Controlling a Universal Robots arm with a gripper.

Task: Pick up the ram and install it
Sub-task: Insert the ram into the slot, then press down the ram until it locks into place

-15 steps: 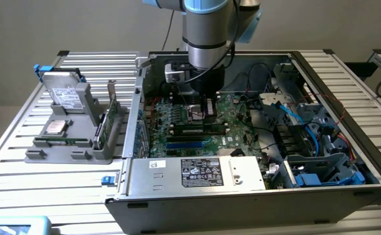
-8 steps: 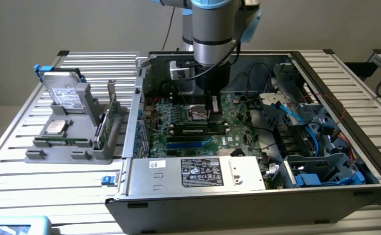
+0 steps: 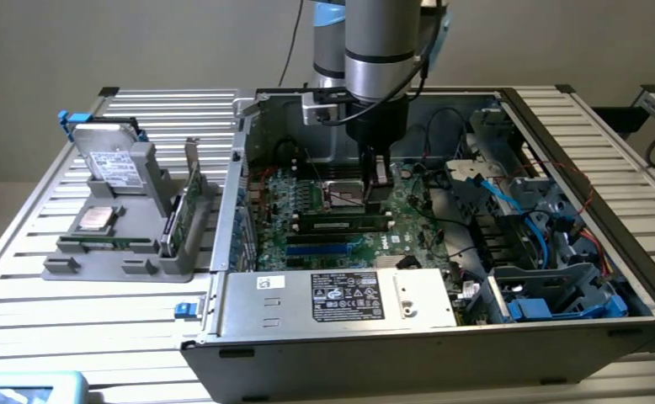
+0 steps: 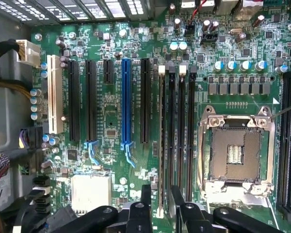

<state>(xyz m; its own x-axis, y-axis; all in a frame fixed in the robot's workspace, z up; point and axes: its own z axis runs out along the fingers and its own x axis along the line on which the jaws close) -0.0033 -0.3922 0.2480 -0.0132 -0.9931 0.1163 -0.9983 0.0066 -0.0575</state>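
**Standing on edge in a memory slot, the ram (image 3: 344,225) sits below an open gripper (image 3: 373,202)**

In the exterior view the arm (image 3: 378,50) comes straight down into the open computer case (image 3: 418,345), which lies on the slatted counter (image 3: 35,295). The gripper is low over the green motherboard (image 3: 305,206), beside the CPU socket (image 3: 344,195) and over the end of the ram toward the exterior view's right. The ram runs across the board from the exterior view's left to its right, between the socket and the power supply (image 3: 339,296). It is upright, with its pale label facing the camera.

In the wrist view the ram (image 4: 162,145) appears edge-on as a thin line in the memory slot (image 4: 161,73) farthest from the CPU socket (image 4: 235,153). The gripper (image 4: 160,188) straddles one end of that slot. Its two dark fingers (image 4: 145,199) stand apart, one on each side, and the gap between them is clearly wider than the stick. No contact with the ram can be made out.

On the counter at the exterior view's left, outside the case, a grey holder (image 3: 114,252) carries a hard drive (image 3: 114,160) and a green expansion card (image 3: 187,202) set on edge.
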